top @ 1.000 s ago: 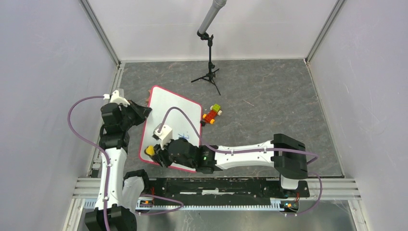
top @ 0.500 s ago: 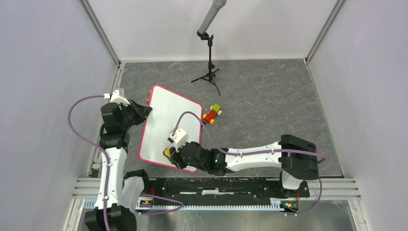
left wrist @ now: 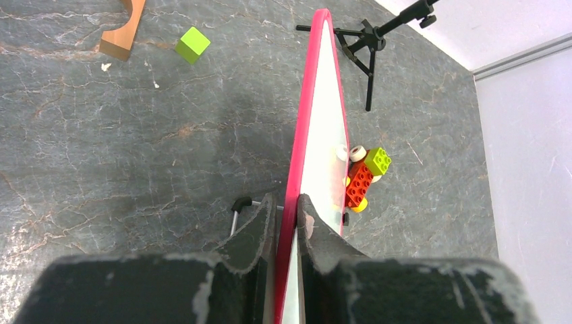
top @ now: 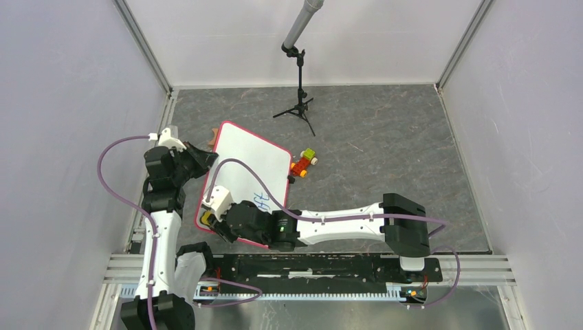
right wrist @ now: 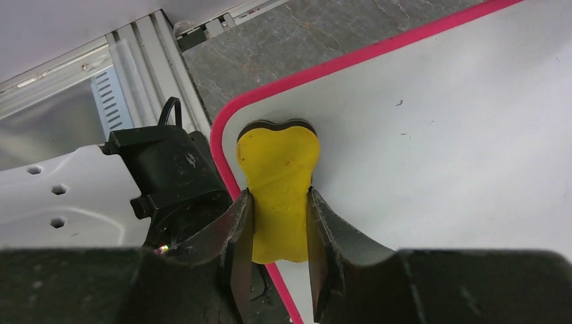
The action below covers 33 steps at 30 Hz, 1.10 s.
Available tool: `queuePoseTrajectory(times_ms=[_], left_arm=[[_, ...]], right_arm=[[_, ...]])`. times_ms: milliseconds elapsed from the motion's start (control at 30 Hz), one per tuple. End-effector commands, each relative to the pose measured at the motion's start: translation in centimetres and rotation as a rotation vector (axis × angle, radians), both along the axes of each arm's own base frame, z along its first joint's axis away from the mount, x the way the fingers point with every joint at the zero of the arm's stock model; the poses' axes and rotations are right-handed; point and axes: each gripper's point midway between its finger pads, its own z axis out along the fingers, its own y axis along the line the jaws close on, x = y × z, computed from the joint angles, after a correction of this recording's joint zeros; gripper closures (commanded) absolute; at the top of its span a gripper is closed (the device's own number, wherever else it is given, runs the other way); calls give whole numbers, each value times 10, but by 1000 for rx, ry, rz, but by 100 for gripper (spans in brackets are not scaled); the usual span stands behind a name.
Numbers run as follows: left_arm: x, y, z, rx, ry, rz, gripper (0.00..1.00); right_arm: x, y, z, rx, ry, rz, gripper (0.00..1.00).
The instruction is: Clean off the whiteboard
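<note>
The whiteboard (top: 249, 165), white with a red-pink rim, is held up slanted above the grey table at the left. Blue scribbles (top: 262, 201) show near its near edge. My left gripper (top: 206, 157) is shut on the board's left rim; in the left wrist view the rim (left wrist: 307, 128) runs edge-on between the jaws of that gripper (left wrist: 288, 208). My right gripper (top: 210, 217) is shut on a yellow eraser (top: 205, 218) at the board's near-left corner. In the right wrist view the eraser (right wrist: 278, 169), held by the right gripper (right wrist: 278, 196), presses on the white surface (right wrist: 438, 135) beside the rim.
A toy brick car (top: 303, 163) lies just off the board's right edge, also in the left wrist view (left wrist: 361, 179). A microphone tripod (top: 300, 104) stands behind. A green cube (left wrist: 193, 44) and a wooden arch (left wrist: 121, 30) lie left of the board. Metal rails (top: 309, 265) run along the near edge.
My right gripper with the eraser swept right along the board's near edge, then back left to the near-left corner. The blue scribbles, covered half a second ago, show again. The left arm has held still.
</note>
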Motion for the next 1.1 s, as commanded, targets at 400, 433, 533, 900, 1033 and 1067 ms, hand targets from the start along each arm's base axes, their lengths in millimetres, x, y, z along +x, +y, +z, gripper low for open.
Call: queuePoseTrajectory(times_ms=[400, 433, 533, 900, 1033, 1067], left_arm=[[-3, 1, -5, -23, 52, 34, 98], [-3, 1, -6, -24, 54, 31, 98], [-3, 1, -5, -24, 53, 33, 98], [-3, 2, -6, -23, 54, 40, 98], [-3, 1, -5, -23, 51, 36, 98], [-3, 1, -4, -24, 51, 34, 98]], right_arm=[[11, -78, -88, -258, 3, 8, 72], [15, -84, -91, -267, 6, -4, 72], [22, -93, -98, -290, 3, -24, 72], [28, -58, -51, -114, 36, -73, 72], [43, -73, -62, -97, 66, -158, 72], [46, -80, -72, -104, 85, -181, 72]])
